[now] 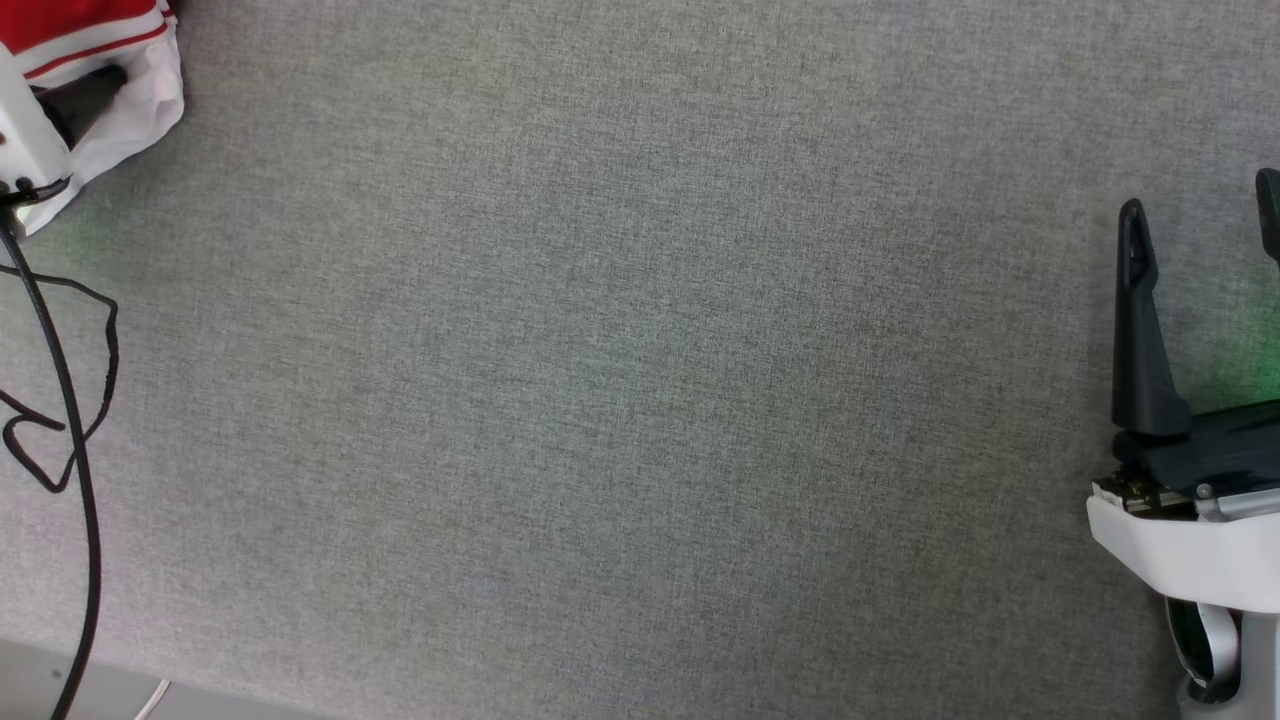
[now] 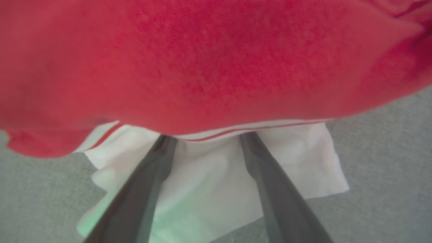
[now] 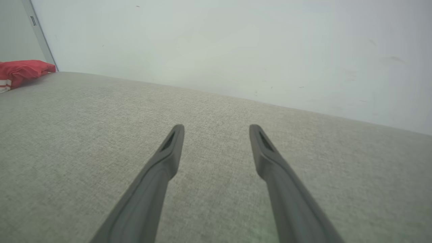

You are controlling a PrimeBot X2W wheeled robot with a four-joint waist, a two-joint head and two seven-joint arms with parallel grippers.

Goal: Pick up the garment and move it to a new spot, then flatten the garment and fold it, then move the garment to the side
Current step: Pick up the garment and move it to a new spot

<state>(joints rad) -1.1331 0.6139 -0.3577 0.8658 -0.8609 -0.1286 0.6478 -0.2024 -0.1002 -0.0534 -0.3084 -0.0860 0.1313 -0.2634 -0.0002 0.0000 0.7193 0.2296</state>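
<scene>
The garment (image 2: 216, 57), red with a white sleeve and red-and-white stripe trim, lies bunched on the grey surface. My left gripper (image 2: 207, 136) rests over the white sleeve (image 2: 206, 189) with its fingers spread apart and open; their tips are hidden under the red fold. In the head view the garment (image 1: 110, 45) sits in the top left corner, with one dark finger (image 1: 88, 98) lying on the sleeve. My right gripper (image 1: 1200, 205) stands open at the far right, far from the garment, with nothing between its fingers. From the right wrist the garment (image 3: 22, 71) shows far off at the left, beyond that open gripper (image 3: 216, 130).
A grey fabric-covered surface (image 1: 620, 400) spreads across the head view. Black cables (image 1: 70, 420) loop over its left side. Its front edge (image 1: 60, 685) shows at the bottom left. A pale wall (image 3: 236, 44) rises behind the far edge.
</scene>
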